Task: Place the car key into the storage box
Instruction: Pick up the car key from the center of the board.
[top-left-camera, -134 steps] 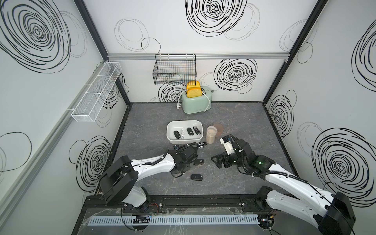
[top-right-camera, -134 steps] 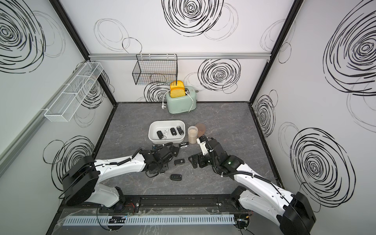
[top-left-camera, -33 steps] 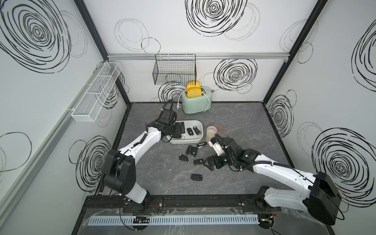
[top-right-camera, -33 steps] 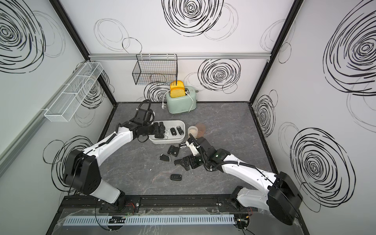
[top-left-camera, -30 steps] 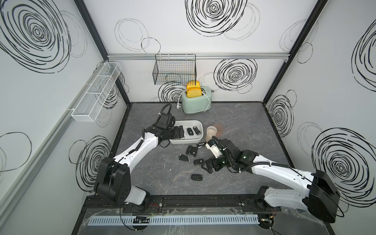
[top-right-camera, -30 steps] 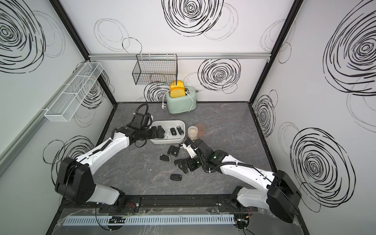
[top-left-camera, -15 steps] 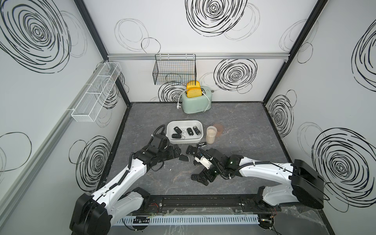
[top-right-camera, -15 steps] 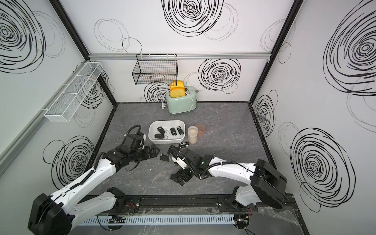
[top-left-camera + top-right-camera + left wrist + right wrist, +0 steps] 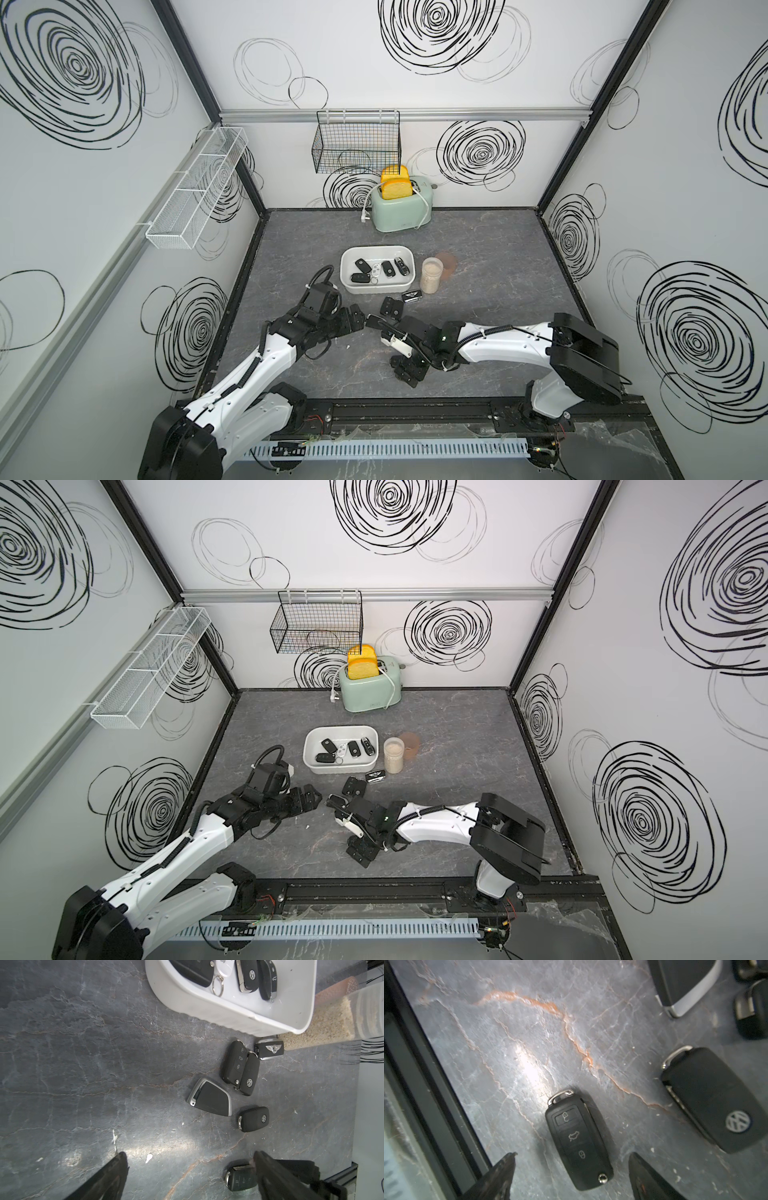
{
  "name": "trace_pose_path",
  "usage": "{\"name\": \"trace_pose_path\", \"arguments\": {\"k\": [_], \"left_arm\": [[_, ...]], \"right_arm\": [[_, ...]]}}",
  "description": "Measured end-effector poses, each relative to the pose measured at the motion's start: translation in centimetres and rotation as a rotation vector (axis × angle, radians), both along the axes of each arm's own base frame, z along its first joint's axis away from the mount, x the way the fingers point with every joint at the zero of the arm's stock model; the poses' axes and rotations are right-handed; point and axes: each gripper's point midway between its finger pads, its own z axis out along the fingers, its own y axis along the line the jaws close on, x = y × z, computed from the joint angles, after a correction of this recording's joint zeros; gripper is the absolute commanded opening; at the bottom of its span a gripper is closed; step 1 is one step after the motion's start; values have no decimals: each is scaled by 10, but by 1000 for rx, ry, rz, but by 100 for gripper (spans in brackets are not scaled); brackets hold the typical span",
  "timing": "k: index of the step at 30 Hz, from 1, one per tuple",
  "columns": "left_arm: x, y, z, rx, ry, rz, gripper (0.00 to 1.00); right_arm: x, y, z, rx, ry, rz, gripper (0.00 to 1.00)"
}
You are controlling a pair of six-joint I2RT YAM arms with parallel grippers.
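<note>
My right claw (image 9: 572, 1155) hangs open astride the black three-button flip car key (image 9: 579, 1142), near the front edge of the table (image 9: 508, 1043). I should centre, lower and pinch its long sides. The white rounded plastic storage box (image 9: 377, 287) waits mid-table.

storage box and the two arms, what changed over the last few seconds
The left gripper reached over to the storage box, whose keys now number one more, then drew back to the front, open. The right gripper swung from beside the jar to the front and straddles a flip key, open, not gripping. Jar, toaster and the keys beside the box stayed put.
</note>
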Motion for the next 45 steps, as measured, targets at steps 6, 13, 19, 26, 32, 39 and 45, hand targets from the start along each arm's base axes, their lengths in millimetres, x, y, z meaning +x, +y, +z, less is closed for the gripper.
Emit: {"name": "trace_pose_path", "arguments": {"k": [6,13,19,26,32,39,45], "left_arm": [[3,7,0,5,-2,13,98],[4,13,0,4,0,19,98],[4,14,0,-3,0,13,98],[5,16,0,-7,-1,8,98],[6,19,-2,-2,3,6,98],[13,27,1,19,-3,30,98],[31,31,23,43,-73,34,98]], "right_arm": [[6,3,-9,-57,-46,26,68],[7,3,-12,-85,-78,49,46],[7,4,-12,-92,-87,55,33],[8,6,-11,-93,-85,54,31],[10,9,-1,-50,-52,13,31],[40,14,45,124,-14,-134,33],[88,17,80,232,-12,-294,34]]}}
